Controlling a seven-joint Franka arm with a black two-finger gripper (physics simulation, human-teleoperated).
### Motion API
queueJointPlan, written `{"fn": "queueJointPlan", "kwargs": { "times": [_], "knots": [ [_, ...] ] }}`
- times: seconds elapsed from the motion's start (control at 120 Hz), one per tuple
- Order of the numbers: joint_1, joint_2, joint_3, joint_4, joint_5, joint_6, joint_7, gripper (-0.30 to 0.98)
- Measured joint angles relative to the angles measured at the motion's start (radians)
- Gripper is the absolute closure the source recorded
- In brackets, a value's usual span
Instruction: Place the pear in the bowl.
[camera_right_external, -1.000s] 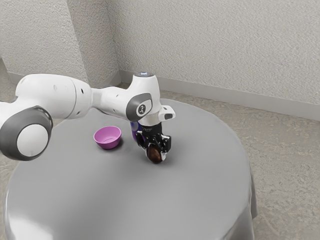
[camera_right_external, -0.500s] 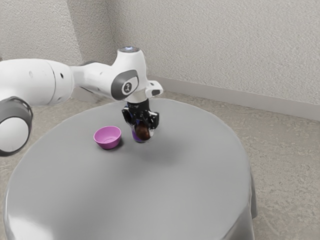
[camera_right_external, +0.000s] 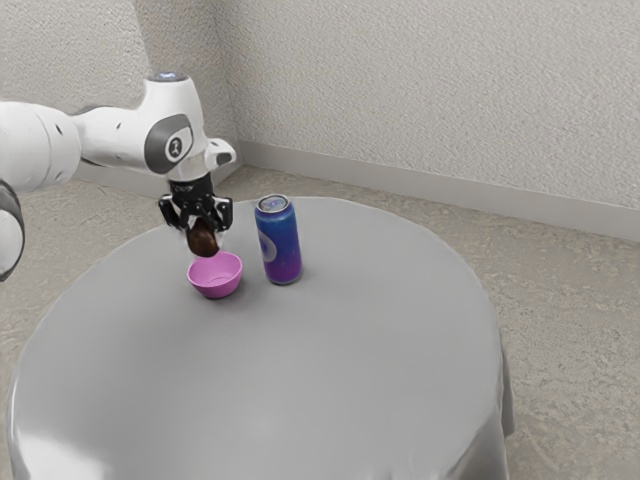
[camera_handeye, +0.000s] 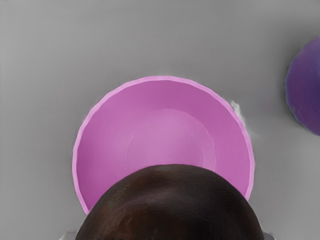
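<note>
My gripper (camera_right_external: 201, 232) is in the air in the exterior view, shut on the dark brown pear (camera_right_external: 203, 240), with a finger on either side of it. The pear hangs just above the pink bowl (camera_right_external: 217, 282), near its far rim in that view. From the wrist view, the pear (camera_handeye: 170, 207) covers part of the bowl (camera_handeye: 165, 132), whose visible inside holds nothing. Bits of pale fingertips flank the pear there.
A tall blue and purple can (camera_right_external: 280, 245) stands upright near the bowl, towards the exterior view's right. Its purple side (camera_handeye: 306, 87) shows in the wrist view too. Both stand on the round grey table (camera_right_external: 290, 390).
My gripper has lifted the pear from low over the table and carried it towards the exterior view's left, past the can to the bowl. The can and bowl have stayed put.
</note>
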Motion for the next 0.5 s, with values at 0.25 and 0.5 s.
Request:
{"fn": "queueJointPlan", "kwargs": {
  "times": [0.25, 0.5],
  "knots": [
    [0.051, 0.159, -0.037, 0.178, -0.004, -0.004, 0.018, 0.37],
    [0.059, 0.158, -0.037, 0.169, -0.018, -0.004, 0.036, 0.19]
  ]
}}
